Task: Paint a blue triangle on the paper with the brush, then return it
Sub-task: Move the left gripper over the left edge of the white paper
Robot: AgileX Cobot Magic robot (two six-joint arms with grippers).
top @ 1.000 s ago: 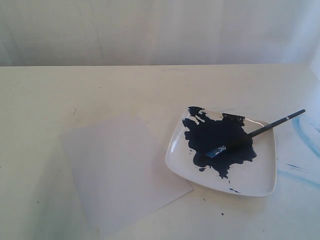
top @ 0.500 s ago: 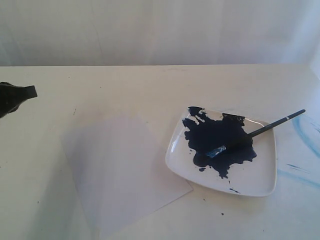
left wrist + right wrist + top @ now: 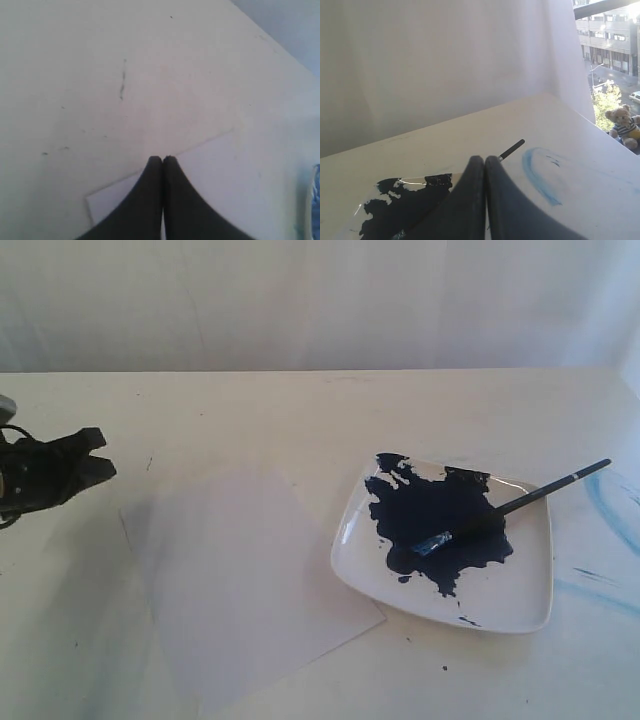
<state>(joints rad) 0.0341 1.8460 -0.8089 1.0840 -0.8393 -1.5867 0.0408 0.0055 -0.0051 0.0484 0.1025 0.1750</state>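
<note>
We see the brush (image 3: 525,497) lying across the plate (image 3: 500,592), tip in blue paint (image 3: 430,510) (handle toward two o'clock). The paper (image 3: 240,580) lies at the plate's nine o'clock. Left fingers (image 3: 145,205) and right fingers (image 3: 512,205) are each pressed together.

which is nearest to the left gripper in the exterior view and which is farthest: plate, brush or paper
1. the paper, just to the right of the left gripper
2. the plate, right of the paper
3. the brush, lying on the plate's right side, handle reaching past the rim
</note>
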